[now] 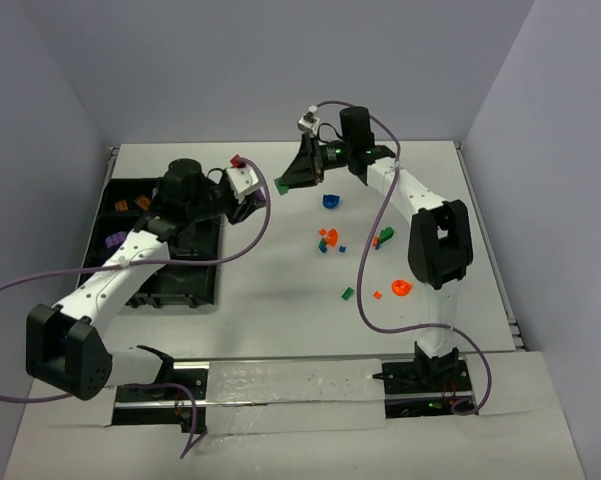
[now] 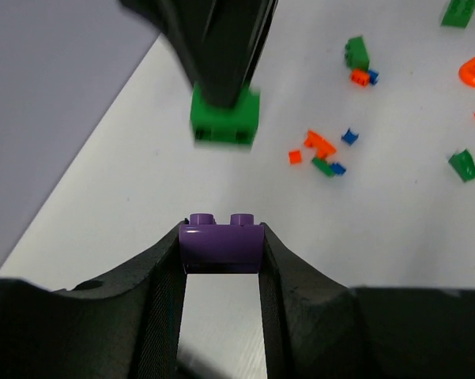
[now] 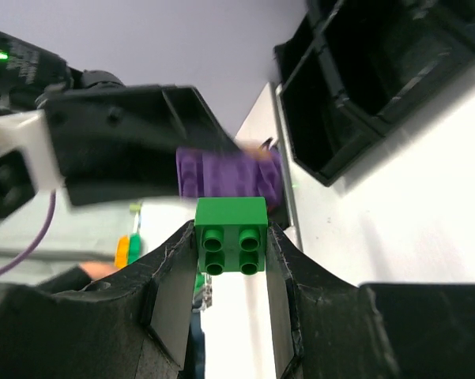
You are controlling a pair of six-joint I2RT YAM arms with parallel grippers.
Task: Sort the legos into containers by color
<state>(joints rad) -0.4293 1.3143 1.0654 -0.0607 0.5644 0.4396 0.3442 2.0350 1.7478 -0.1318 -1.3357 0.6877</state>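
While both arms reach over the white counter (image 1: 270, 300), your left gripper (image 2: 221, 246) pinches a small purple plastic two-stud brick (image 2: 221, 242), its fingers drawn in to the brick's width. Your right gripper (image 3: 231, 237) clamps a green plastic four-stud brick (image 3: 231, 235) between its fingertips in the same way. The two held bricks face each other tip to tip, near one another, just off the far right corner of the black plastic compartment tray (image 1: 195, 288); whether they touch is unclear. In that tray you can see orange pieces (image 1: 130, 203) in a far left compartment and a purple piece (image 1: 113, 240) in the next one nearer. Loose on the counter lie a blue rounded piece (image 1: 329, 201), an orange rounded piece (image 1: 401, 288), a small green brick (image 1: 347, 293) and a mixed cluster (image 1: 328, 238).
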